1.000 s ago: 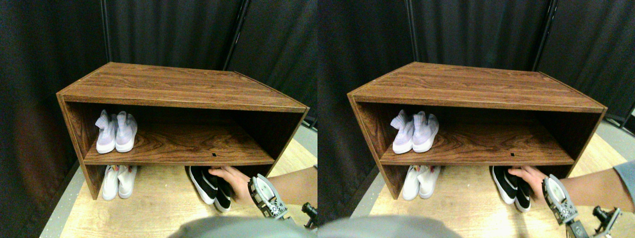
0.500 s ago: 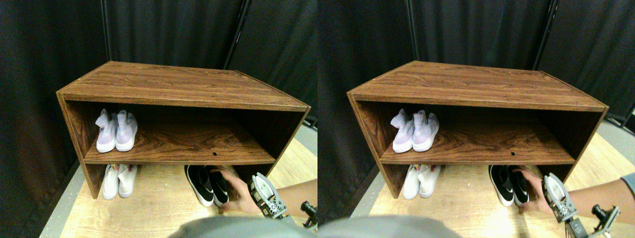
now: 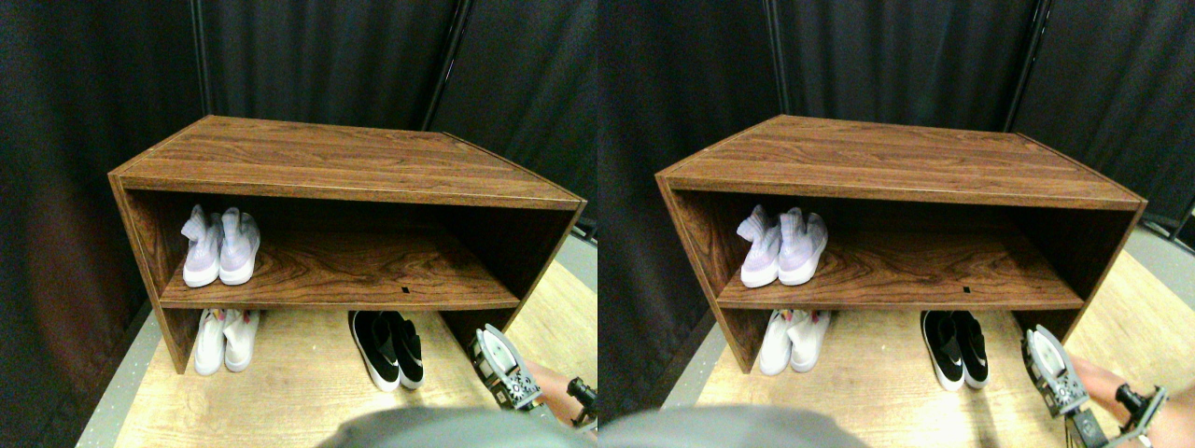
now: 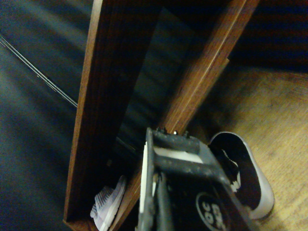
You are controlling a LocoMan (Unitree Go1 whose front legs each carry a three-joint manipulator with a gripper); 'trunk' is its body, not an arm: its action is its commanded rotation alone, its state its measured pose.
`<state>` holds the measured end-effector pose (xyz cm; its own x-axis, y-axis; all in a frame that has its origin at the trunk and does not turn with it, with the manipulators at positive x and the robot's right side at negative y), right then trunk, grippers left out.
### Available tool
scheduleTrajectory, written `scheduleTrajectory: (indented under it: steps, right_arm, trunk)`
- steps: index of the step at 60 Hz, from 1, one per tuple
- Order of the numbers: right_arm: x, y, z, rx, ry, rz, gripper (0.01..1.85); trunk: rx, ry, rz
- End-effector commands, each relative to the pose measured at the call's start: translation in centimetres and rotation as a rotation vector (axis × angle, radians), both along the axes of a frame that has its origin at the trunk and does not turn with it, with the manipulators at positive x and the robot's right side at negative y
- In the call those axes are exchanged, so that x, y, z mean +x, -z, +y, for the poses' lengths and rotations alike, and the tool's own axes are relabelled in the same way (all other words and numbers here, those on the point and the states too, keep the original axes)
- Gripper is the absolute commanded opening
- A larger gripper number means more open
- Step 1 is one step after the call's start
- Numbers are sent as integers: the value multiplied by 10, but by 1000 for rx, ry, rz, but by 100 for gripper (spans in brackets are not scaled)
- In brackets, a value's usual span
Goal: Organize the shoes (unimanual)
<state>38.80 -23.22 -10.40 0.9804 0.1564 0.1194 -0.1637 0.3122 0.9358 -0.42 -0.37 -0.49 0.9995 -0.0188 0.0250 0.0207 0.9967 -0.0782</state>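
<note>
Setting: a dark wood-grain shoe rack (image 3: 345, 163) stands on a light wooden floor (image 3: 299, 392), backed by black curtains (image 3: 327, 56).
Middle shelf (image 3: 373, 271): a lavender pair (image 3: 220, 248) sits at the far left end, the two shoes touching side by side, toes toward the camera; the rest of this board is bare wood.
Floor level, left: a white pair (image 3: 224, 341) stands under the shelf, directly below the lavender pair, heels tucked into the shadow of the rack.
Floor level, centre-right: a black pair (image 3: 387, 347) with white soles and a white logo lies side by side, toes pointing out past the shelf's front edge, well apart from the white pair.
Robot hand: the right hand (image 3: 504, 369) hangs low at the lower right, just beside the rack's right upright and near the black pair without touching it; whether its jaws are open or closed cannot be told from either view.
Person: part of an arm (image 3: 560, 392) shows at the lower right edge, behind the robot hand.
Wrist view: the dark jaw frame fills the lower part of the picture; beyond it one black shoe (image 4: 245, 178) rests on the floor, a lavender shoe (image 4: 108, 204) shows at the far end, and the rack's boards run across the picture.
</note>
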Motion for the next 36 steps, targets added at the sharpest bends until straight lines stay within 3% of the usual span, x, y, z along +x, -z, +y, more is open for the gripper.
scheduleTrajectory:
  steps: [1, 36]
  right_arm:
    - [-1, -7, 1, 3, -5, -53, 6]
    - [-6, -8, -2, 17, -25, -54, 6]
  trunk:
    - [-12, -6, 18]
    - [-5, -3, 14]
